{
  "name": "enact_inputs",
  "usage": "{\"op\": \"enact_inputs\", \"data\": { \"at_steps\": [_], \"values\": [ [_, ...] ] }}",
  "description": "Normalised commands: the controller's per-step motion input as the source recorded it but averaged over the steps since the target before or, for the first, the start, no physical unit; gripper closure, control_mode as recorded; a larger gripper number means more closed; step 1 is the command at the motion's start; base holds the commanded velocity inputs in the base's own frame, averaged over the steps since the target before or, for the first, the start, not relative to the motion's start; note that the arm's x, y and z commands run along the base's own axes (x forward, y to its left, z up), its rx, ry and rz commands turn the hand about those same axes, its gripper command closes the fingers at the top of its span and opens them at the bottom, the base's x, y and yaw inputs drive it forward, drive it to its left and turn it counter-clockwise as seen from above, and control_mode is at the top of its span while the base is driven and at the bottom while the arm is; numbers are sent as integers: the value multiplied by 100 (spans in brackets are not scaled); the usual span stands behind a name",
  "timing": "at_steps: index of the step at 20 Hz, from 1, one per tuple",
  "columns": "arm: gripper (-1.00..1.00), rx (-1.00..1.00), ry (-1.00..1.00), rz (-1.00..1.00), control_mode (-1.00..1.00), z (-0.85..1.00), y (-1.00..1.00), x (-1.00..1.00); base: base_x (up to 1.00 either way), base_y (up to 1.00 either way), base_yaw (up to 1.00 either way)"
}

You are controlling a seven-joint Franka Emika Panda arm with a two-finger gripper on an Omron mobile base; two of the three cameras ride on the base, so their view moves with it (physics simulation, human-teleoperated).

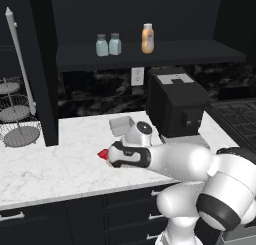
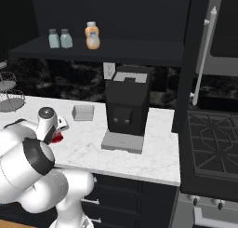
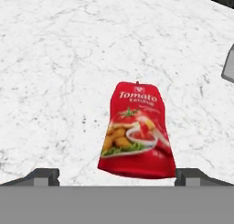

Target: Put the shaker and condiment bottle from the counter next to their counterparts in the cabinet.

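The condiment bottle (image 3: 136, 131), a flat red tomato pack with a yellow-orange picture, lies on the white marble counter (image 3: 55, 81). My gripper (image 3: 117, 177) hangs open just above it, fingertips wide apart, the bottle's broad end lying between them. From the base, my hand hides most of the bottle, leaving a red tip (image 1: 103, 154) (image 2: 56, 138). Two alike teal-grey shakers (image 1: 102, 45) (image 1: 115, 44) stand side by side on the cabinet shelf (image 1: 175, 51). The orange bottle (image 1: 147, 38) with the white cap stands to their right.
A black coffee machine (image 1: 175, 101) stands on the counter right of my hand, and a small grey box (image 1: 121, 125) lies behind it. A wire rack (image 1: 17, 119) is at the far left. A stove (image 2: 209, 138) borders the counter's right end.
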Motion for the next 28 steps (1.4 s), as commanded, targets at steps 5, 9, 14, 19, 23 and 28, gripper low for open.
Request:
{"op": "enact_inputs", "data": {
  "at_steps": [5, 9, 14, 19, 23, 28],
  "values": [
    [-100, 7, 11, 0, -100, 4, 0, 34, 0, 0, 0],
    [-100, 3, 13, 0, -100, -1, 0, 19, 0, 0, 0],
    [-100, 0, 10, 0, -100, -8, 5, 14, 0, 0, 0],
    [-100, 0, 7, 0, -100, 0, 10, 10, 0, 0, 0],
    [-100, 0, 8, 0, -100, 0, 16, 4, 0, 0, 0],
    [-100, 0, 8, 0, -100, 0, 21, 0, 0, 0, 0]
  ]
}}
